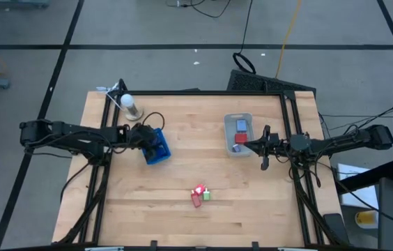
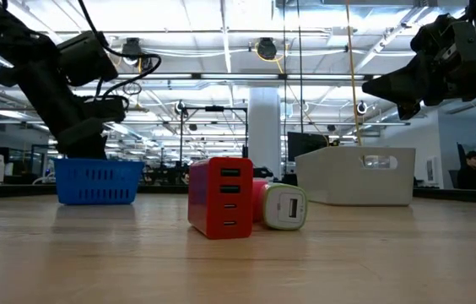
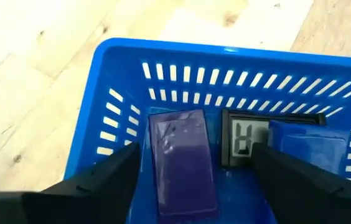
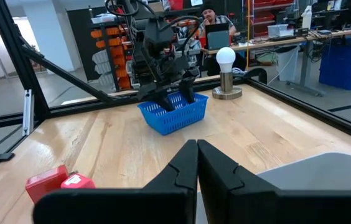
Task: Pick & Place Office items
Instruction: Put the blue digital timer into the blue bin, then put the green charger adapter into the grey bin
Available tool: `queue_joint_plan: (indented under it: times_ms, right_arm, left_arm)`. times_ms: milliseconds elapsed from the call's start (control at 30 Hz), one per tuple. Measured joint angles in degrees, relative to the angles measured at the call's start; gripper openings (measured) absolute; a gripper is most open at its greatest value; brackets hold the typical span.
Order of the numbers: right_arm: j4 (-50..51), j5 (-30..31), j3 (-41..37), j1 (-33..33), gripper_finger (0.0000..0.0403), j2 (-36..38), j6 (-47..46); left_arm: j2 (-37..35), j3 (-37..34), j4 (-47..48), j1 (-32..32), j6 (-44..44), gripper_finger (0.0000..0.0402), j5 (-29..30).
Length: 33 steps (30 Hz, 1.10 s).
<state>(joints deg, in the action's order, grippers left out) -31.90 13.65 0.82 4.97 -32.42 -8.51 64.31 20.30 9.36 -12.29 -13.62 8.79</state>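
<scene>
My left gripper is open above the blue basket. In the left wrist view its fingers stand on either side of a purple piece that lies flat on the basket's floor, without touching it. A black piece with a display and a blue piece lie beside it. My right gripper is shut and empty, hovering at the clear bin, which holds a red piece and a blue piece. A red blocky piece and a white-green piece rest on the table near its front.
A light bulb on a round base stands at the table's far left, behind the blue basket. Black frame rails run along the table's left and right sides. A person sits in the room beyond the table. Bare wood lies between the basket and the bin.
</scene>
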Motion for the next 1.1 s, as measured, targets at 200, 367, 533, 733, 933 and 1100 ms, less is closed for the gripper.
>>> queue_joint_plan:
  times_ms: [200, 367, 533, 733, 933, 1100]
  right_arm:
    - [0.00, 0.00, 0.00, 0.00, 0.0004, 0.00, 0.07]
    - [0.01, 0.02, 0.00, 0.01, 0.0004, -0.02, 0.15]
    - [0.01, 0.01, 0.00, 0.01, 0.0004, -0.02, 0.02]
    - [0.03, 0.01, 0.00, 0.00, 0.0004, -0.68, -0.20]
    - [-0.91, 0.01, 0.00, 0.00, 0.0004, -2.86, -0.12]
    - [-4.09, 0.00, 0.00, 0.00, 0.0004, -4.04, -0.44]
  left_arm:
    - [-3.27, 2.55, 1.96, 0.80, 3.23, 0.0298, -1.47]
    - [-8.66, 5.69, 2.40, 3.43, 8.73, 0.0263, -1.84]
    - [-15.07, 8.37, 2.33, 6.29, 13.26, 0.0178, -3.78]
    - [-22.92, 9.11, 2.43, 9.92, 15.98, 0.0028, -5.87]
    - [-30.66, 7.02, 2.09, 13.62, 15.94, 0.0012, -5.06]
    - [-38.10, -0.36, -3.67, 15.83, 14.86, 0.0006, -3.35]
